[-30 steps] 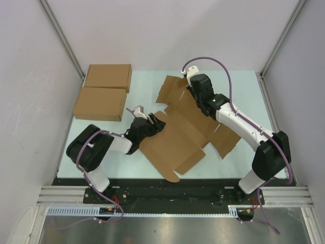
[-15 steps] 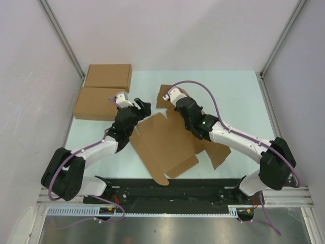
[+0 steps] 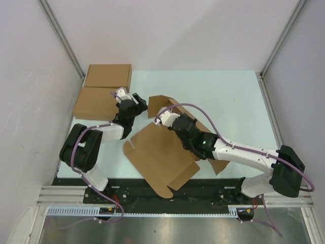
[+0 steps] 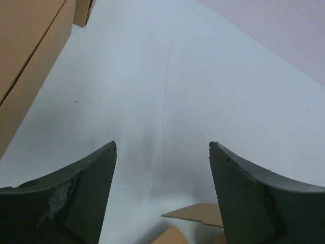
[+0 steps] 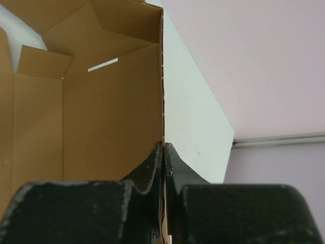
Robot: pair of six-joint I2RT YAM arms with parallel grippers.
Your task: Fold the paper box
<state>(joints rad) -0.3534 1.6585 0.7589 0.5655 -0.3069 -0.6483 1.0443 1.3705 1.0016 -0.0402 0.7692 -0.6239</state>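
My right pincer (image 5: 163, 148) is clenched on the upright edge of a raised flap of the paper box (image 3: 155, 152), which lies mid-way across the counter (image 3: 233, 101). My left pincer (image 4: 162, 147) hangs released, empty, just left of that flap.

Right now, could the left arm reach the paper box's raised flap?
Probably yes: the open left gripper sits beside the paper box, with nothing standing between them.

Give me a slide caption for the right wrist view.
Right jaws shut on an edge of the paper box, its slit visible beyond, pale table alongside.
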